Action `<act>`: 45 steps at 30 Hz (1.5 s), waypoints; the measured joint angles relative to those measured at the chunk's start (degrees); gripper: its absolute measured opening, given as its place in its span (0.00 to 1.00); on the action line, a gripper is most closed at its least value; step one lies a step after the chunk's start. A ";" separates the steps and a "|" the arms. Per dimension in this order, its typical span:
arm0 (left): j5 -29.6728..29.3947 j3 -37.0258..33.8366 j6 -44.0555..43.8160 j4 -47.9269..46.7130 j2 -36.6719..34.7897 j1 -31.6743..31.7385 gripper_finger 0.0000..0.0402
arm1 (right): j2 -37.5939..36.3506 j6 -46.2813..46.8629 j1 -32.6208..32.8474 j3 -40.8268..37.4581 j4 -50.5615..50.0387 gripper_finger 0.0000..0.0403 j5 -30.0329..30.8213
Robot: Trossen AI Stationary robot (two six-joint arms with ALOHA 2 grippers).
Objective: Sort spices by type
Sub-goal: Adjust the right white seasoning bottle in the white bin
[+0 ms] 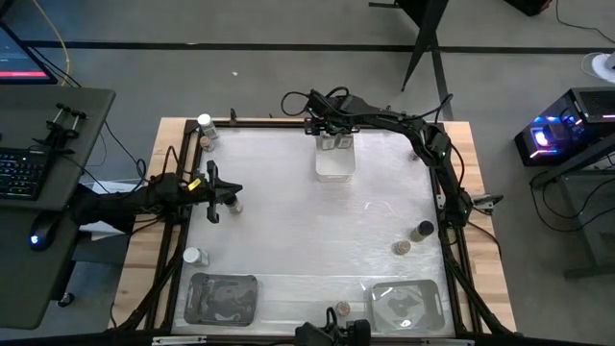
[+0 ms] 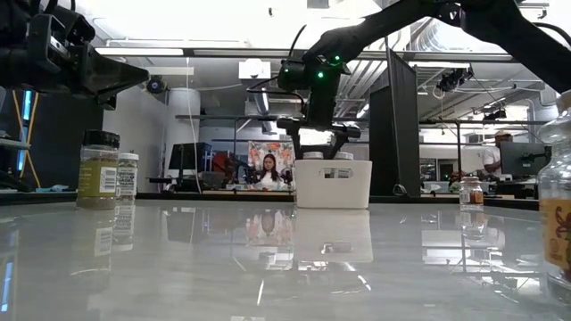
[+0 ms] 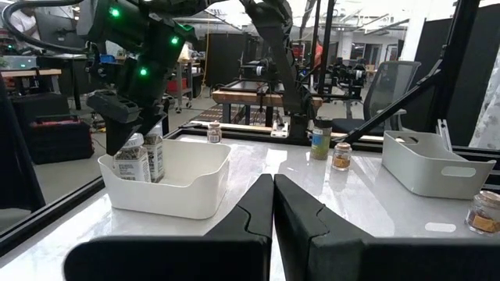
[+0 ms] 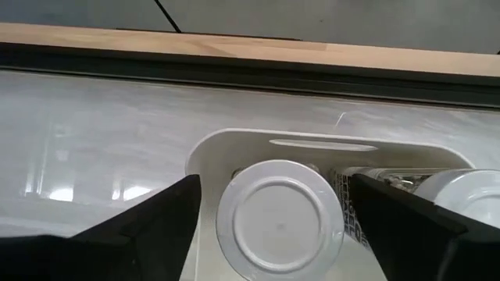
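The right hand is hanging spread wide and gripping nothing over a white-topped jar standing in the white tray at the surface's far edge, so it is best rising straight to avoid tipping it, while the left hand is waiting closed and empty.

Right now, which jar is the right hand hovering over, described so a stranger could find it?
Start at the white tray at the far edge of the table, midway along it. The right hand hangs over it, fingers spread to either side of a white-topped jar standing upright inside. A second jar stands beside it, but that one lies outside the fingers.
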 joint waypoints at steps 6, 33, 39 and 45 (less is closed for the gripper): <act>0.00 0.00 -0.02 0.00 -0.01 0.00 0.00 | 0.00 -0.88 0.02 0.00 0.93 0.83 -0.27; -0.02 0.00 0.00 0.00 0.00 0.00 0.00 | -0.10 -18.29 1.70 15.53 -15.24 0.83 4.26; 0.00 0.00 0.00 0.00 0.02 -0.01 0.00 | 0.04 -24.41 2.32 12.79 -20.80 0.82 5.99; 0.00 0.00 0.00 0.02 -0.01 0.00 0.00 | -0.83 -26.20 1.24 13.16 -29.54 0.64 10.42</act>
